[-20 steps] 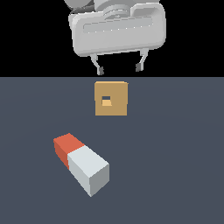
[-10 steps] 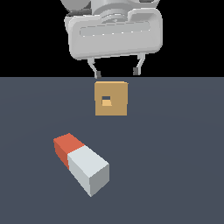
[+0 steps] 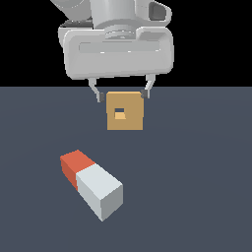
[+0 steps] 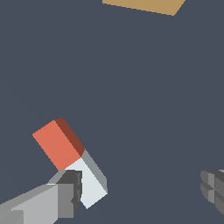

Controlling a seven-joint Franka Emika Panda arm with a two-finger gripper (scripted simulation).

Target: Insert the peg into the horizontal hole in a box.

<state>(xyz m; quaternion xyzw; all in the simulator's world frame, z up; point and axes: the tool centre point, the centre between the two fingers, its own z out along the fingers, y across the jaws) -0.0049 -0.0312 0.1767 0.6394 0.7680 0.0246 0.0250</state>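
Pincer (image 3: 121,96) spread wide, empty, w/ peg (image 3: 91,183) lying skewed on worktop (image 3: 197,187); misaligned close could twist it off-axis vs hole (image 3: 119,113).

Exterior cam faces me head-on from low across the desk (image 3: 206,197); my wrist cam looks down close. Both catch the peg (image 3: 91,183) and the box (image 3: 125,110).

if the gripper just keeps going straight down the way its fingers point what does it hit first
Probably the bare floor beside the peg, though in the wrist view one finger of the open gripper overlaps its grey half, the other over bare floor. Depth is unclear.
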